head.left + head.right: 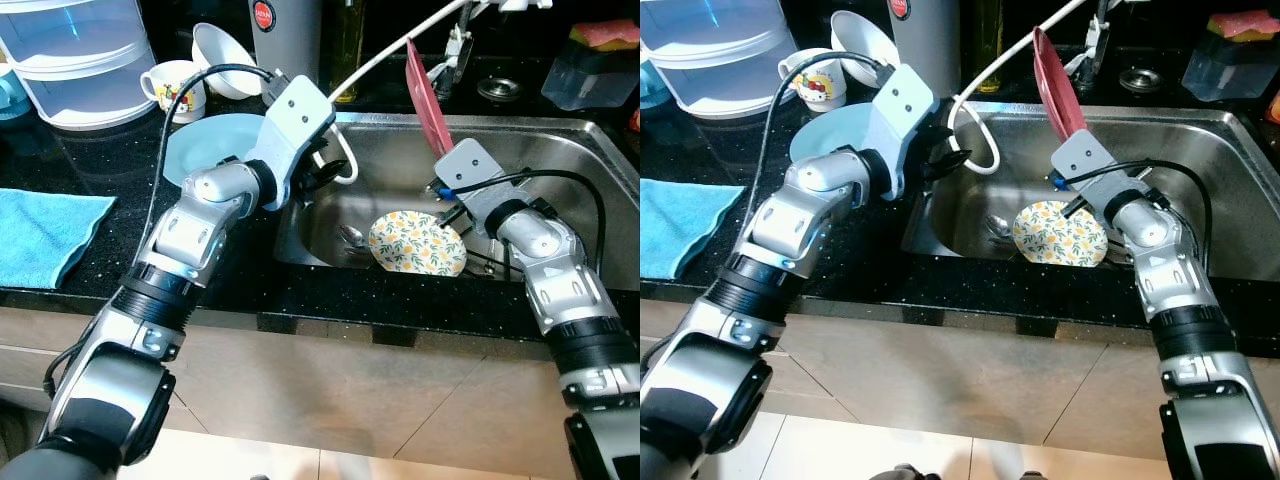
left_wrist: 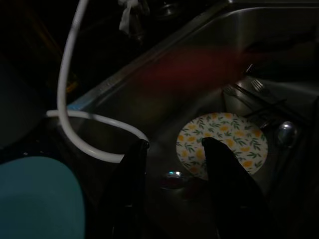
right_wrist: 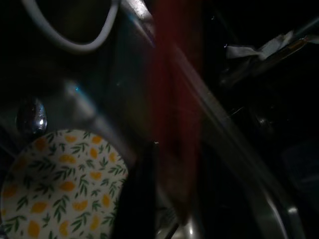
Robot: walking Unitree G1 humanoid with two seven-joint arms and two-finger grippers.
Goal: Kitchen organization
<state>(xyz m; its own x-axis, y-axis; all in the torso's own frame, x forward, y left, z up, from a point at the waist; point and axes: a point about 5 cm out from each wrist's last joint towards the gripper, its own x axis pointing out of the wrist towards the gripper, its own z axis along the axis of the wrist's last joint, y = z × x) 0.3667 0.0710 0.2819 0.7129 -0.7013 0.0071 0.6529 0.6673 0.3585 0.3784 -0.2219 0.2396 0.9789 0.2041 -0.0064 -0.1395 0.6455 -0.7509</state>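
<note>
The right tool [image 3: 167,199] is clenched on the lower edge of a thin red plastic plate [image 1: 427,98], held on edge so its long axis rises steeply out of the stainless steel sink [image 1: 560,160] toward the back rim. The left tool [image 2: 172,149] hangs released, fingers spread, over the sink's left side beside a white hose loop [image 1: 345,160]. Below and ahead of it, a round floral plate with yellow fruit and green leaves [image 1: 417,243] leans in the basin next to a metal spoon [image 1: 350,236]. That floral plate lies between both arms, nearer the right arm, whose tool is occupied; the free left tool looks the likelier one to reach it. A light blue plate [image 1: 215,145] rests on the black worktop [image 1: 90,165] just left of the sink, a probable place for dishes.
</note>
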